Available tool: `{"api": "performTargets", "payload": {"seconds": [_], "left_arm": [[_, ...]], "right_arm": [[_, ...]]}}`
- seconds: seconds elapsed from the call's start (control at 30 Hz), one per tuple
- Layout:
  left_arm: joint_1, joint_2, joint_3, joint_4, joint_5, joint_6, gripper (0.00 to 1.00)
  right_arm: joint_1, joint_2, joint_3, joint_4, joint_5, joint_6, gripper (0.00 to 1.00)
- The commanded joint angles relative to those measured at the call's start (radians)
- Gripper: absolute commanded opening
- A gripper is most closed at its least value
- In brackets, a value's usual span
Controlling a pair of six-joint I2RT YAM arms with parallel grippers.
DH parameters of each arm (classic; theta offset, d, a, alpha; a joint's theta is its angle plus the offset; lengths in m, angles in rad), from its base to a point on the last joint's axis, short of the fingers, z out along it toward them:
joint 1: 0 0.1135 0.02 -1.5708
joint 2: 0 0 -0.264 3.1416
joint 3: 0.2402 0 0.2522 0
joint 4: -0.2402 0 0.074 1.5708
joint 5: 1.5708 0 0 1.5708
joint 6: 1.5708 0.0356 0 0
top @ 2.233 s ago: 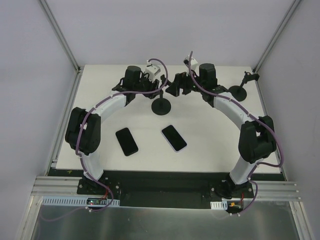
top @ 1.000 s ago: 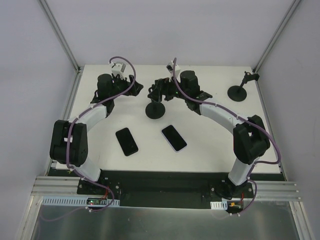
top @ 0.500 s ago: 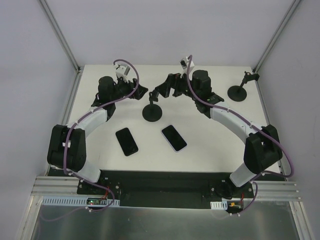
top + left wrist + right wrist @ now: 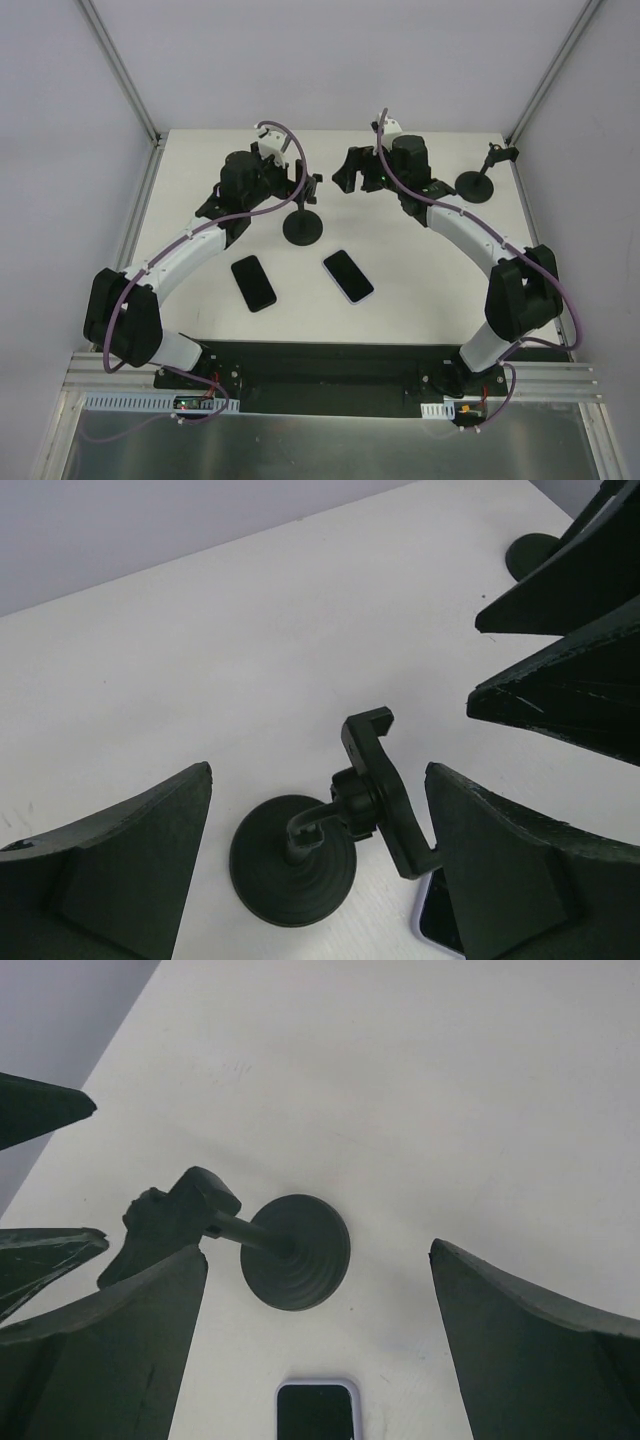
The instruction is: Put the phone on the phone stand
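Phones, two of them, lie flat on the table (image 4: 420,250): a black phone (image 4: 253,283) and a lilac-edged phone (image 4: 348,276), both dark slabs, on the arm-base side of the fingers and touched by neither gripper. The left gripper (image 4: 318,770) is spread wide and empty, its fingers straddling the stand (image 4: 345,810) from the left without contact. The right gripper (image 4: 318,1250) gapes as wide, holding nothing, to the right of the same stand, close beside the left one.
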Motion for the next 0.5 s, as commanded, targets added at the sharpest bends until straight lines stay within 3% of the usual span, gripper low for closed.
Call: {"api": "performTargets", "payload": {"seconds": [0.0, 0.23, 0.47], "left_arm": [[-0.004, -0.041, 0.051, -0.056, 0.028, -0.027, 0.85], [-0.024, -0.006, 0.157, -0.229, 0.142, 0.038, 0.69], [-0.074, 0.044, 0.226, -0.353, 0.13, 0.114, 0.69]], "right_arm": [[-0.002, 0.021, 0.06, -0.035, 0.041, -0.05, 0.96], [-0.005, 0.018, 0.053, -0.044, 0.107, -0.06, 0.96], [-0.005, 0.021, 0.065, -0.055, 0.121, -0.045, 0.96]]}}
